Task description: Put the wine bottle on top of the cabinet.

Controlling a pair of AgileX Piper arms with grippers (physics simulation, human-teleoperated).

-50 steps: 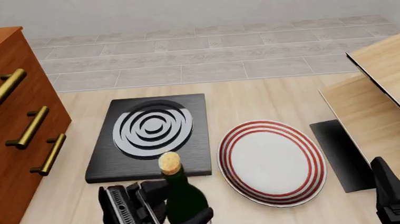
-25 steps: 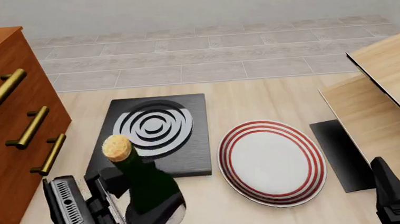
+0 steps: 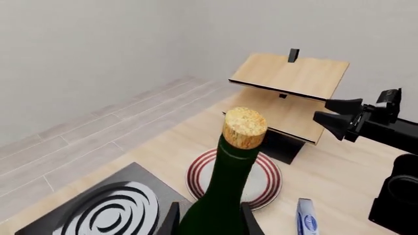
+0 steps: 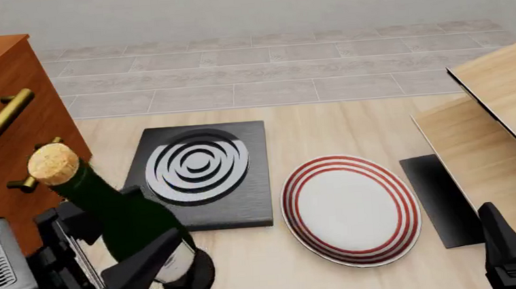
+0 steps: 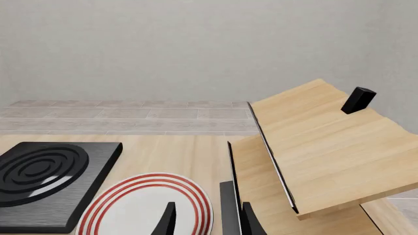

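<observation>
The left fingers [image 4: 148, 258] clamp the wine bottle [image 4: 122, 219] around the middle of its body, probably the steadiest hold on heavy, slick, breakable glass.

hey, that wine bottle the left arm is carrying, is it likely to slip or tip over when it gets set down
The wine bottle looks like smooth glass, so possibly slippery in the left gripper. Tall and narrow, held tilted, it may tip unless stood upright on the cabinet.

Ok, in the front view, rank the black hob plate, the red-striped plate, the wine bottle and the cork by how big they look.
1. Black hob plate and red-striped plate: too alike to separate.
2. Wine bottle: partly hidden by the left gripper, and nearer the camera, so its rank is unsure.
3. Cork: clearly smallest.
</observation>
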